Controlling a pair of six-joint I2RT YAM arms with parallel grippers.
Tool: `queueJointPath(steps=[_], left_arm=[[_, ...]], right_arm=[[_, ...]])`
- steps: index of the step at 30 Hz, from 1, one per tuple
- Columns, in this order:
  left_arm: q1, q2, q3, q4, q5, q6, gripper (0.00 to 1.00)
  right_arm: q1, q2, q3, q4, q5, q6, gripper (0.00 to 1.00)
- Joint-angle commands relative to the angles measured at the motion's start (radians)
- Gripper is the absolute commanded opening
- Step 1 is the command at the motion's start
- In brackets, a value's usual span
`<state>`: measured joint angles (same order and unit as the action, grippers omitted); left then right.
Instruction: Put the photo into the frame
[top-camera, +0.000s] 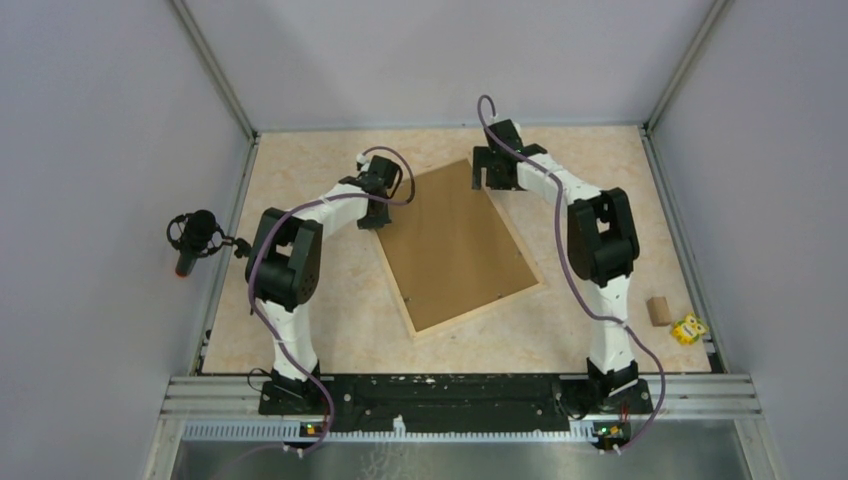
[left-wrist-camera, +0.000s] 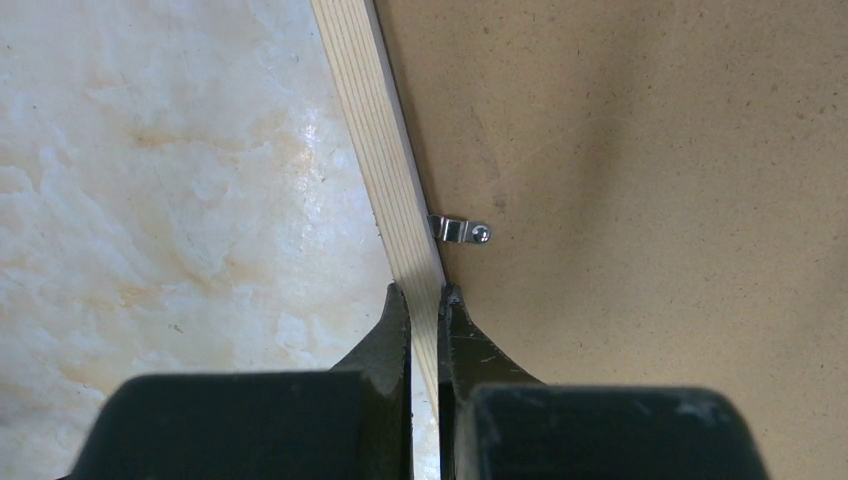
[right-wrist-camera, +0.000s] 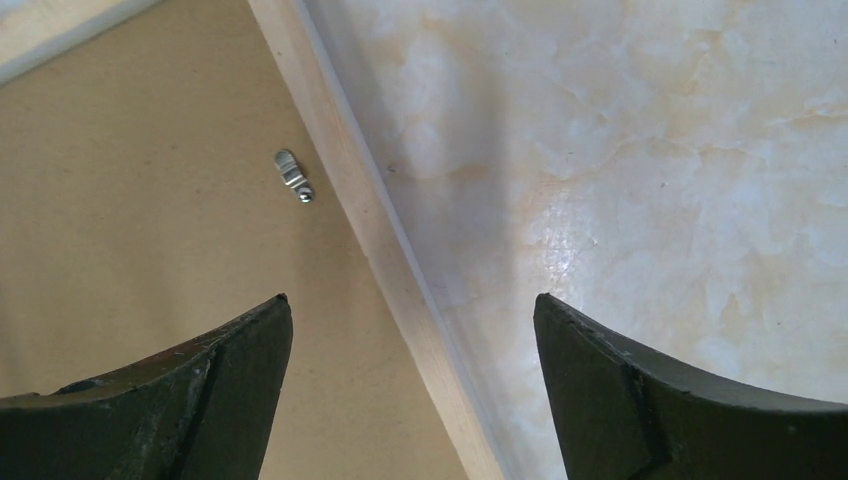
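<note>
The left gripper (left-wrist-camera: 425, 297) is pinched shut on the frame's (left-wrist-camera: 372, 110) pale wooden strip, just below a metal clip (left-wrist-camera: 460, 231). Its arm reaches in from the lower left, elbow bent. The right gripper (right-wrist-camera: 412, 300) is spread wide astride the frame's opposite strip near the upper corner. The frame lies back-up and tilted at picture centre, filled by the brown backing board (top-camera: 455, 245).
</note>
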<state>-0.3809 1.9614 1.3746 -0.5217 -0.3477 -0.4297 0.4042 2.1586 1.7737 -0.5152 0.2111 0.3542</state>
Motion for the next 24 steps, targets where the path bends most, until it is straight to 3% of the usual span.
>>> queueJointPath(steps=[1,14,24], left_arm=[[-0.010,0.021,-0.005,0.074,0.160,0.101,0.00],[-0.087,0.020,-0.013,0.096,0.249,0.107,0.00],[-0.092,0.030,0.001,0.063,0.192,0.071,0.00]], right_arm=[[0.001,0.008,0.045,0.000,0.047,-0.045,0.89],[0.007,0.024,-0.003,0.051,0.062,-0.071,0.86],[0.007,-0.072,-0.117,0.016,0.175,-0.011,0.83]])
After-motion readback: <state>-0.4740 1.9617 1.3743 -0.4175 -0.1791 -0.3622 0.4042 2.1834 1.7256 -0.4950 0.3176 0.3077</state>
